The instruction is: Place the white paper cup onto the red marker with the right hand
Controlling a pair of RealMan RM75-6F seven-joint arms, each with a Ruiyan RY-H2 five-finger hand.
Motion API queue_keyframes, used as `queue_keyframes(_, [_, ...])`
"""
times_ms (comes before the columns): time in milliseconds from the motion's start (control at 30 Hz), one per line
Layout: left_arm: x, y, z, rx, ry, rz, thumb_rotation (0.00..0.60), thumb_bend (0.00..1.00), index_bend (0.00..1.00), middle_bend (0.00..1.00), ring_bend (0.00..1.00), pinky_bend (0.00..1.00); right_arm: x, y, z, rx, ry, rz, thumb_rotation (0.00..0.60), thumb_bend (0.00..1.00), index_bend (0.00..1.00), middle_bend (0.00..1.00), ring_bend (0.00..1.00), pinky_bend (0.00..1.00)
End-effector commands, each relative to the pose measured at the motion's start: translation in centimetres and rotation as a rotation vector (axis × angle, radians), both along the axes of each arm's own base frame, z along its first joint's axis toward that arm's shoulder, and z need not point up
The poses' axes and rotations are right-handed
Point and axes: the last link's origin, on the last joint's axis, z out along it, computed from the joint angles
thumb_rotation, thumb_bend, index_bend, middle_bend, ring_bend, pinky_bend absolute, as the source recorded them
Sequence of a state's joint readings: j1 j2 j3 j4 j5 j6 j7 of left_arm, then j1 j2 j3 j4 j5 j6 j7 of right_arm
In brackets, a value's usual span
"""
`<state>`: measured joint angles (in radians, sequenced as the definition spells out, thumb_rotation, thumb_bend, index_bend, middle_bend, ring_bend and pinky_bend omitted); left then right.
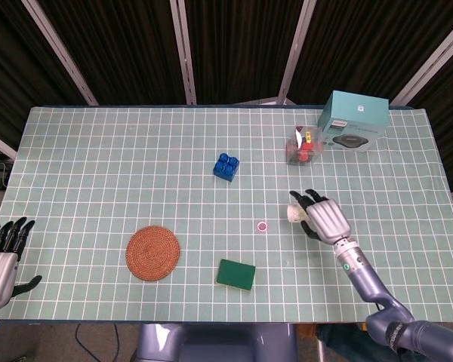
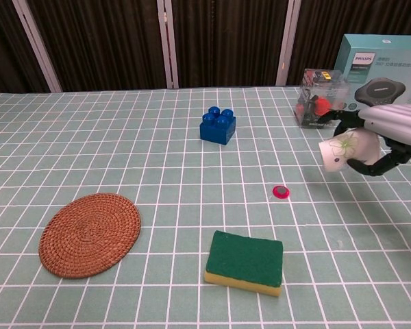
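Observation:
My right hand (image 2: 387, 137) (image 1: 323, 217) holds the white paper cup (image 2: 344, 151) (image 1: 296, 213) in the air, tilted on its side with its base pointing left. The cup has a green print on its wall. The red marker (image 2: 280, 192) (image 1: 262, 225) is a small round disc flat on the mat, below and to the left of the cup. My left hand (image 1: 3, 253) shows only in the head view, at the table's near left corner, fingers spread and nothing in it.
A green and yellow sponge (image 2: 245, 261) lies in front of the marker. A round woven coaster (image 2: 90, 233) is at the near left, a blue brick (image 2: 217, 125) mid-table. A clear box (image 2: 318, 107) and a teal carton (image 2: 383, 66) stand at the back right.

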<state>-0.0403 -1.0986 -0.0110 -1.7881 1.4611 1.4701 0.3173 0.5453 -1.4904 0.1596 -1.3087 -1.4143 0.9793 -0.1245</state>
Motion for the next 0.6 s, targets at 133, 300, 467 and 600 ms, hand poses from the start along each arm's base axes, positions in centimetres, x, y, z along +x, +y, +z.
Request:
queue_keyframes(133, [0.0, 0.0, 0.0, -0.002, 0.001, 0.004, 0.6, 0.0, 0.0, 0.0, 0.0, 0.0, 0.4, -0.1, -1.1, 0.058, -0.046, -0.041, 0.6, 0.4, 0.11, 0.29, 0.1, 0.39])
queue_keyframes(300, [0.0, 0.0, -0.1, -0.004, 0.001, 0.005, 0.6, 0.0, 0.0, 0.0, 0.0, 0.0, 0.0, 0.0, -1.4, 0.079, -0.036, -0.052, 0.6, 0.4, 0.09, 0.23, 0.05, 0.32])
queue_keyframes(467, [0.0, 0.0, -0.1, -0.004, 0.001, 0.01, 0.6, 0.0, 0.0, 0.0, 0.0, 0.0, -0.6, 0.2, -1.1, 0.093, 0.013, -0.053, 0.6, 0.38, 0.01, 0.06, 0.0, 0.11])
queue_keyframes(600, [0.0, 0.0, 0.1, 0.002, -0.004, 0.01, 0.6, 0.0, 0.0, 0.0, 0.0, 0.0, -0.9, 0.9, -0.6, 0.131, 0.064, -0.083, 0.6, 0.32, 0.0, 0.0, 0.0, 0.0])
